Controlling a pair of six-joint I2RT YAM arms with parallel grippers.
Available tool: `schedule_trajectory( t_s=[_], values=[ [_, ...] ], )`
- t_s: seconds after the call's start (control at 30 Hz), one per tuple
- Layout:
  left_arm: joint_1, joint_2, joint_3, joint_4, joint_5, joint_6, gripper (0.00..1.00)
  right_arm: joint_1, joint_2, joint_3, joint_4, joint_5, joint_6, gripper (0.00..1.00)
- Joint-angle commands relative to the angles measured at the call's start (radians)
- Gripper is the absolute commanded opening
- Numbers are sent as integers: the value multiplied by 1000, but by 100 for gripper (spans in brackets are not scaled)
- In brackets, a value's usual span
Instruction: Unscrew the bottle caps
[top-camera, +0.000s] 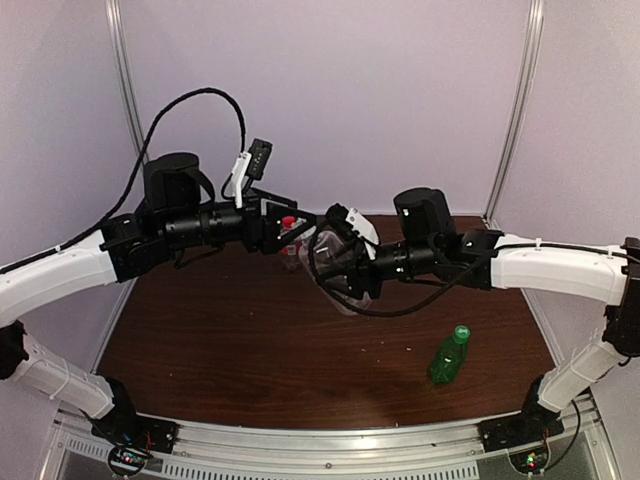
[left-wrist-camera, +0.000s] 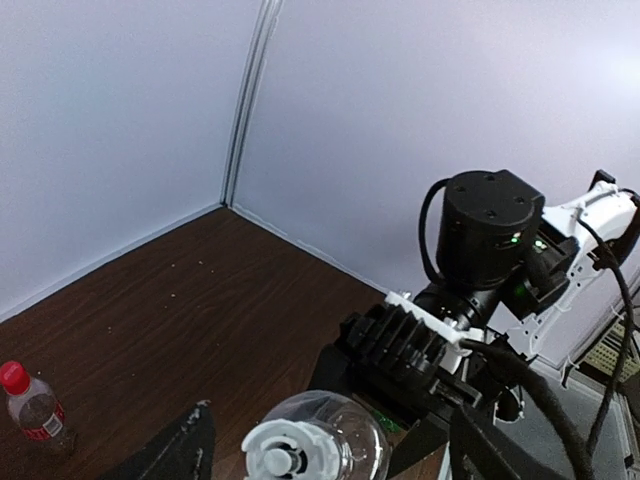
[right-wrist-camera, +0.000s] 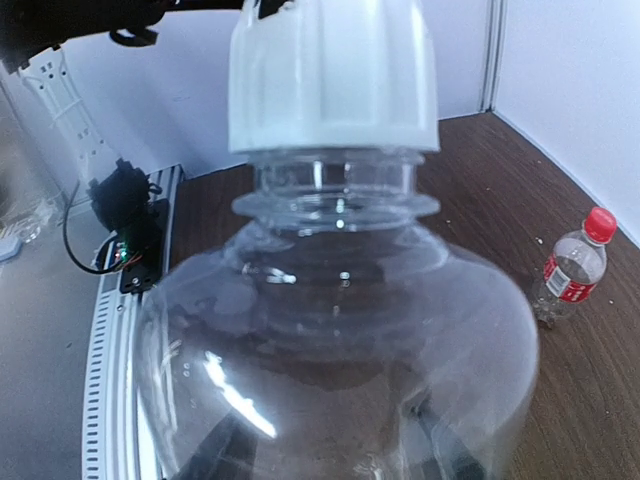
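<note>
Here, the bottle's (left-wrist-camera: 345, 422) white cap (left-wrist-camera: 283, 455) sits inside the left gripper (left-wrist-camera: 330, 448).

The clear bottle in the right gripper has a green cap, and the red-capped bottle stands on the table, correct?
Not quite. The right wrist view shows that cap is white, not green. The clear bottle is in the right gripper, and the red-capped bottle stands on the table.

Red bottle label (right-wrist-camera: 566, 284) apparently illegible

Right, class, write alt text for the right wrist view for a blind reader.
A clear bottle with a ribbed white cap fills the frame. Behind it to the right, a small bottle with a red cap stands on a brown table.
</note>
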Motion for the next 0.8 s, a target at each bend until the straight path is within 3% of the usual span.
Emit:
schedule_trajectory(
  t_s=[0.0, 0.33, 0.57, 0.77],
  values=[
    [18, -59, -8, -6, 168, 165, 84, -2, -49, -7, -3, -206, -37, 51],
    [29, -116, -20, -27, 420, 277, 86, -4, -11, 40, -33, -585, -56, 54],
    [30, -83, -44, 56, 546, 241, 81, -3, 5, 55, -8, -662, -36, 54],
    [29, -33, -41, 121, 608, 188, 66, -4, 20, 63, 1, -669, -26, 53]
  ],
)
